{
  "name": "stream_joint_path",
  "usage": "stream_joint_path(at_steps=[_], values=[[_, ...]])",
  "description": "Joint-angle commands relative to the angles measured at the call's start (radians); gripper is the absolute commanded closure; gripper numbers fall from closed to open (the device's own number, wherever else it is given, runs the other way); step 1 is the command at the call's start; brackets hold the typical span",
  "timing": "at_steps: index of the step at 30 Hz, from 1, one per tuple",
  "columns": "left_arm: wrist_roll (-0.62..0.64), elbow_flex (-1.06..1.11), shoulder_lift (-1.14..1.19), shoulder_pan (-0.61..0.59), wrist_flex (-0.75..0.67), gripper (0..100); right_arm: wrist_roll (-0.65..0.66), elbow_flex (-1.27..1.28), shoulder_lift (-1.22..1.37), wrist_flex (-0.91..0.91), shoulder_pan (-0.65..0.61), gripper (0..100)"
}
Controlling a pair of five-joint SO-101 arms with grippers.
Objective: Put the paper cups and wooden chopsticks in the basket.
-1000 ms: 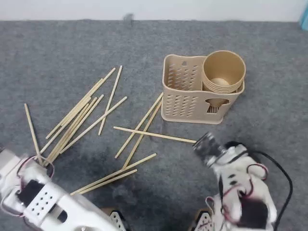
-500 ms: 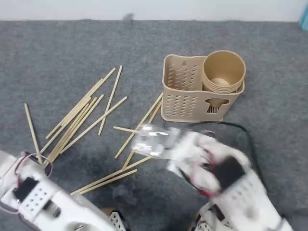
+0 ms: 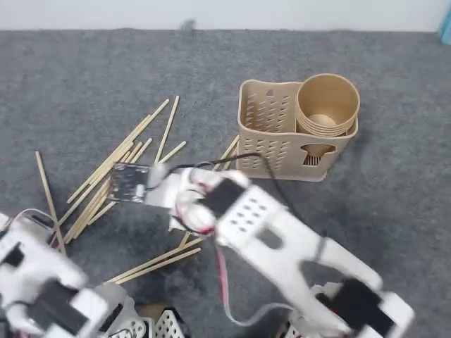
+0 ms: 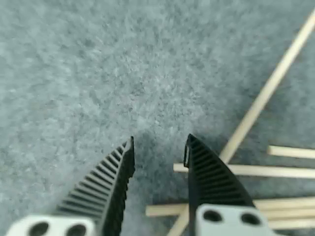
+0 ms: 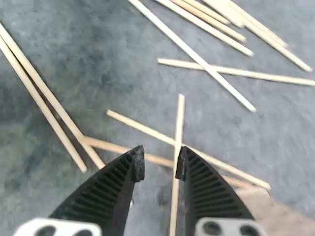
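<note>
Cups: the stacked paper cups (image 3: pixel 331 98) stand in the right-hand compartment of the basket (image 3: pixel 275 151), at about 1 o'clock on the bench (image 3: pixel 84 70) (that half of the job looks done).
Basket: upright; I can see no sticks in its other compartment.
Chopsticks: the chopsticks (image 3: pixel 120 153) lie flat on the bench. Most are in a loose fan from 9 o'clock towards the centre, several of them crossed, and a few lie near the basket's foot.
Right hand: the right hand (image 5: pixel 160 156) is over the few sticks near the basket's foot. Its jaws are a little apart and grasp nothing, and one stick runs in line with the gap beneath them.
Left hand: the left hand (image 4: pixel 160 142) sits low at 7 o'clock, released. Its jaws are spread over bare bench, with sticks just beside one jaw.
Handling: the sticks are probably light, stiff, thin and smooth. One pinched near an end would likely swing or slip.
Hold: take one stick across its length, near the middle, and choose one lying apart from the others.
Risk: crossed neighbours may be dragged along with it.
</note>
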Motion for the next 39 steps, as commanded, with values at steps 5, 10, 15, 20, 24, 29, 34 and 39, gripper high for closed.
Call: stream_joint_path(at_steps=[5,10,15,20,24,29,34,39], values=[[0.015,-0.143,0.124,-0.011,0.068,84,-0.017,-0.109,0.232,-0.174,0.048,88.3],[0.015,-0.145,0.124,-0.009,0.068,84,-0.014,-0.114,0.305,-0.255,0.05,87.9],[0.015,-0.145,0.127,-0.009,0.068,84,-0.011,-0.12,0.332,-0.283,0.051,87.9],[0.015,-0.145,0.129,-0.011,0.068,84,-0.011,-0.18,0.398,-0.282,0.084,87.9],[0.015,-0.145,0.13,-0.011,0.068,84,-0.015,-0.255,0.492,-0.275,0.11,88.3],[0.015,-0.147,0.132,-0.009,0.068,84,-0.014,-0.339,0.565,-0.211,0.107,88.3],[0.015,-0.147,0.132,-0.009,0.068,84,-0.012,-0.377,0.613,-0.2,0.111,88.5],[0.015,-0.147,0.132,-0.009,0.068,84,-0.012,-0.408,0.627,-0.194,0.116,99.8]])
